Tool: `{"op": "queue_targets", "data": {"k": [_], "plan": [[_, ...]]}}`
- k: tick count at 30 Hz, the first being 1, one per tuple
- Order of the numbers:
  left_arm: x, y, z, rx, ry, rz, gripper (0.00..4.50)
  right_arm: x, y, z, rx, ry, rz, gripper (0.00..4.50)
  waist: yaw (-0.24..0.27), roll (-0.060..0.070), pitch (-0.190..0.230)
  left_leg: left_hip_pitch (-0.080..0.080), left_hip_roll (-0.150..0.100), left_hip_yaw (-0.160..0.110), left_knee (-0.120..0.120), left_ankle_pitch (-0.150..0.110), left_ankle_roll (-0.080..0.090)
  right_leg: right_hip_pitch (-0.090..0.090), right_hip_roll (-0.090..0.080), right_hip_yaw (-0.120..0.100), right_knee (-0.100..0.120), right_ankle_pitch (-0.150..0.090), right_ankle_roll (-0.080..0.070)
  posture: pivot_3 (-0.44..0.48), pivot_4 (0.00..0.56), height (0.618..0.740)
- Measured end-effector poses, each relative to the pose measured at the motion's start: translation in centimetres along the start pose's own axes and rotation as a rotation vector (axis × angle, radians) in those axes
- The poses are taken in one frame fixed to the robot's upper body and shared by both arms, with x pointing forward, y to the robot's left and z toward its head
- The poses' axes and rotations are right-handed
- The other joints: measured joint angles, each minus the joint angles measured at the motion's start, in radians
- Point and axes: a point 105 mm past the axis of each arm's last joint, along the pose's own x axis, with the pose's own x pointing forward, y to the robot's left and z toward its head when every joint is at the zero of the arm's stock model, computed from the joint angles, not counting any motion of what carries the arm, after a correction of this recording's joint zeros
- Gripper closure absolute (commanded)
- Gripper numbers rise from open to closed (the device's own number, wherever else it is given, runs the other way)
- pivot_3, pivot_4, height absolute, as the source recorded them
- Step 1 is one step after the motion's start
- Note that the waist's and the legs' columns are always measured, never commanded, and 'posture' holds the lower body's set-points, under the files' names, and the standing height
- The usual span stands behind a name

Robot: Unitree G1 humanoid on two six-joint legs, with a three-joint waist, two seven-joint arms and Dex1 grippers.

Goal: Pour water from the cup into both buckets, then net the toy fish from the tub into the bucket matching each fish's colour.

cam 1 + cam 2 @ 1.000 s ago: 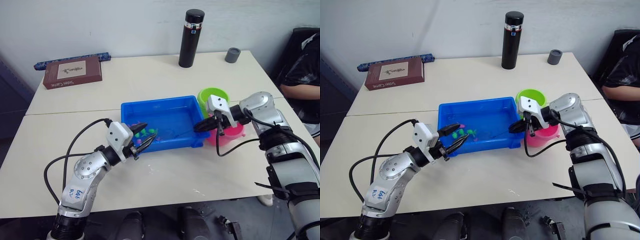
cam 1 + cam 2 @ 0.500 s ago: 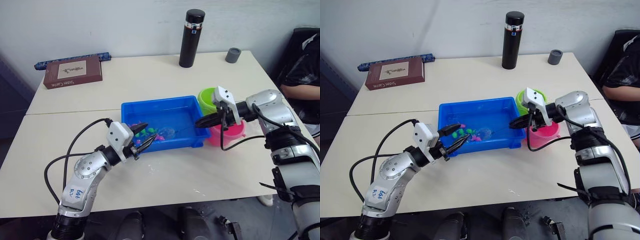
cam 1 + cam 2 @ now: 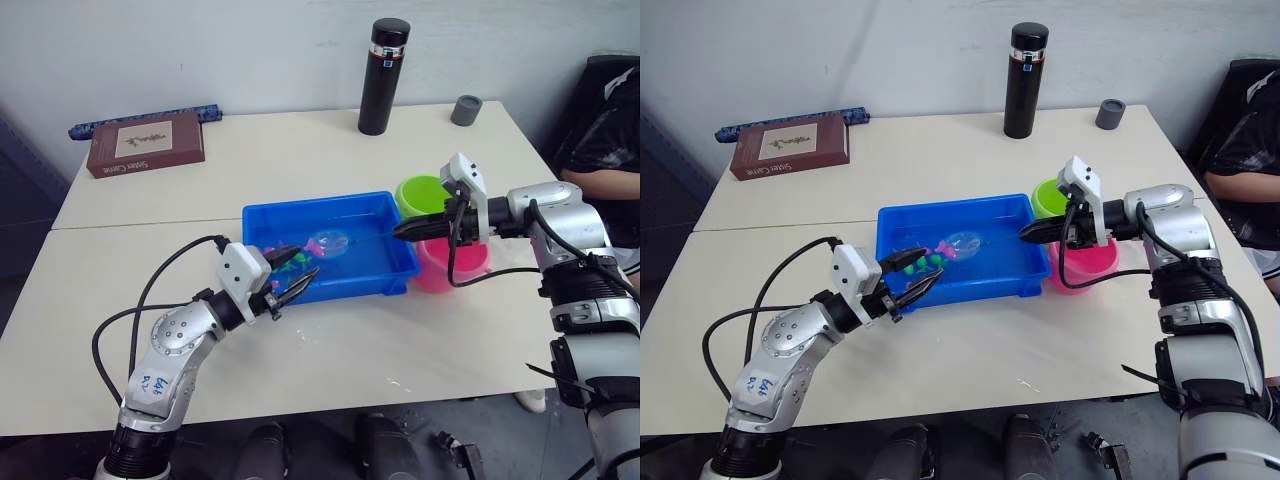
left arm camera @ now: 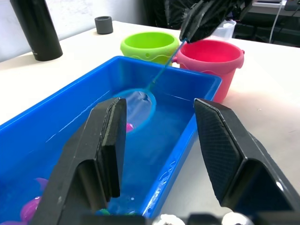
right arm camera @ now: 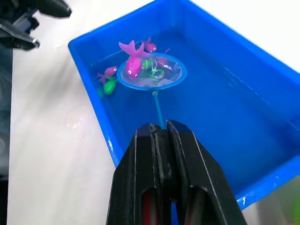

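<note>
The blue tub (image 3: 400, 262) holds water and toy fish, a pink one (image 5: 111, 71) and a green one (image 5: 109, 86) among them. My right gripper (image 3: 401, 231) is shut on the thin handle of a small net (image 3: 328, 243). The net hangs just above the water and carries a pink fish (image 5: 133, 64). Behind the tub's right end stands the lime green bucket (image 3: 424, 193), with the pink bucket (image 3: 456, 264) nearer. My left gripper (image 3: 305, 262) is open over the tub's near left corner, holding nothing. The cup is in view.
A tall black flask (image 3: 382, 76) and a small grey cup (image 3: 465, 110) stand at the table's back. A brown book (image 3: 145, 144) and a blue roll (image 3: 145, 118) lie at the back left. A person (image 3: 605, 140) sits at the right edge.
My right gripper has moved up and raised the net out of the water with a fish in it. My left gripper has barely moved.
</note>
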Motion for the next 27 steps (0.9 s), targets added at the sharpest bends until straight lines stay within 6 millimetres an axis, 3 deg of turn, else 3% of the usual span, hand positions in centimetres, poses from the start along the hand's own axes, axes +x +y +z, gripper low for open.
{"op": "queue_targets", "data": {"k": [5,14,27], "plan": [[0.4,0.0,0.5,0.013,-0.014,-0.013,1.98,-0.9,-0.3,0.0,0.048,-0.045,-0.068,4.5,0.0,0.0,0.0,0.0,0.0,0.0,0.0,0.0,0.0,0.0,0.0,0.0,0.0,0.0,0.0,0.0,0.15,0.74],[1.5,0.2,0.8,0.009,-0.033,-0.03,1.98,-3.0,-1.0,1.3,-0.033,-0.159,-0.293,4.5,0.003,0.0,0.0,-0.001,0.0,0.0,0.0,0.0,0.0,0.0,0.0,0.0,-0.001,0.0,0.001,0.0,0.15,0.74],[3.3,-0.2,0.9,-0.013,-0.062,-0.091,1.98,-5.6,3.3,1.6,-0.048,-0.271,-0.526,4.5,0.011,0.0,0.0,-0.001,0.0,0.0,0.0,0.0,0.0,0.0,0.0,0.0,-0.001,0.001,0.001,0.0,0.15,0.74]]}}
